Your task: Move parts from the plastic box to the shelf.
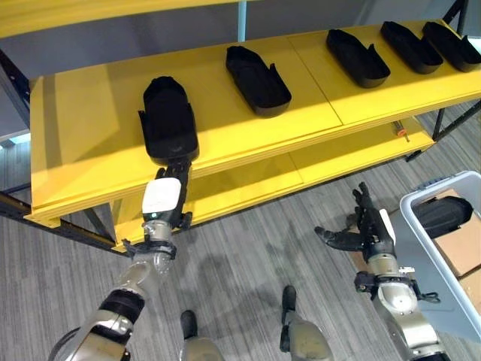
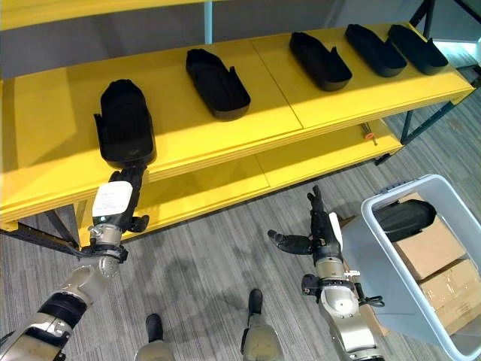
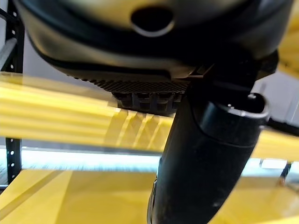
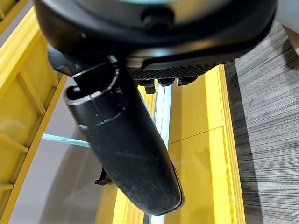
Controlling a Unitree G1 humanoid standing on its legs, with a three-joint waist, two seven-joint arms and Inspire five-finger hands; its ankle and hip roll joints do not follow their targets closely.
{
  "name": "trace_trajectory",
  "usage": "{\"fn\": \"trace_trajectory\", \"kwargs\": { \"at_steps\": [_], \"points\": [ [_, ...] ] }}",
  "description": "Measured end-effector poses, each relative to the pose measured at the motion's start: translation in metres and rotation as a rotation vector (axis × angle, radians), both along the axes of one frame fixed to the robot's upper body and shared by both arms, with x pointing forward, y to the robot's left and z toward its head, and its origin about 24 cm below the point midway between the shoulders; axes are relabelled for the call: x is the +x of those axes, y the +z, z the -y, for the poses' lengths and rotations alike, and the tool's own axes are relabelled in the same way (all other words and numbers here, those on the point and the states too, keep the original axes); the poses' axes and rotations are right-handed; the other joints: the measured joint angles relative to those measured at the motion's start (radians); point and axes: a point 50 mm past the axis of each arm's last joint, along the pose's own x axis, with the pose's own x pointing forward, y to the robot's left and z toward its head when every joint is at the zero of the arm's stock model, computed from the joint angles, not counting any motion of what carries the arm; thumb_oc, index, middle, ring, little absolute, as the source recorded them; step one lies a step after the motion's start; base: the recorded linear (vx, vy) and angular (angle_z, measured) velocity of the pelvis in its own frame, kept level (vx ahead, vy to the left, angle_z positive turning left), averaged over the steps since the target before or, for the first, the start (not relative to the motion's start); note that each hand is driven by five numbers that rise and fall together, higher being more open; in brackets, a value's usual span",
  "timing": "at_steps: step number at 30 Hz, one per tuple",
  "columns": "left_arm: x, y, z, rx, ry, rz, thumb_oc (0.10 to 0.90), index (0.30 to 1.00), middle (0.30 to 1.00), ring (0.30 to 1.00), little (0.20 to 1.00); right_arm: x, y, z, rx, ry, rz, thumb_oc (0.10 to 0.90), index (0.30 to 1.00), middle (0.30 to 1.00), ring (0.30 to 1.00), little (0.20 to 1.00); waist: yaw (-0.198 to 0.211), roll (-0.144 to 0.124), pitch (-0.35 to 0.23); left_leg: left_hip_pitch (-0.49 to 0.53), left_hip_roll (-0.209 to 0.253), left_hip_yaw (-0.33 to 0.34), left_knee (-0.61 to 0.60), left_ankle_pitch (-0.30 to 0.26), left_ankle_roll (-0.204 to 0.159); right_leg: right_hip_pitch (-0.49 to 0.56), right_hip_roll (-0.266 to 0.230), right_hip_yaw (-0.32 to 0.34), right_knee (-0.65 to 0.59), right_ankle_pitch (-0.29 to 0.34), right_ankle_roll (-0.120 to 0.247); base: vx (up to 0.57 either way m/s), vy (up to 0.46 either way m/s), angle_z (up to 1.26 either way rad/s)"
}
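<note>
Left hand (image 1: 163,201) reaches up, straight fingers touching a black part (image 1: 168,119) at the shelf (image 1: 83,128) edge. Right hand (image 1: 368,229) hangs spread, empty, beside the box (image 1: 440,259).

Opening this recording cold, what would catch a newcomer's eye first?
The bright yellow shelf with five black parts in a row on its upper board. The left hand reaches up to the nearest part at the shelf's front edge. On the right, a grey plastic box holds one more black part above cardboard boxes.
</note>
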Motion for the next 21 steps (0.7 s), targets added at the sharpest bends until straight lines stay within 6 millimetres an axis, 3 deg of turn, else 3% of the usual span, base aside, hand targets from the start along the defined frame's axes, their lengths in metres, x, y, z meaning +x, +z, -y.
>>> {"fn": "trace_trajectory", "kwargs": {
  "at_steps": [21],
  "points": [
    [0.0093,0.0037,-0.0009,-0.039,0.011,0.008,0.9,1.0,1.0,1.0,1.0,0.0023,0.002,-0.0017,-0.016,0.02,0.004,0.9,1.0,1.0,1.0,1.0,0.003,0.0,0.0,-0.007,0.001,0.003,-0.004,0.002,0.003,-0.009,0.001,0.004,0.0,0.006,-0.005,0.0,0.0,0.0]
  ]
}}
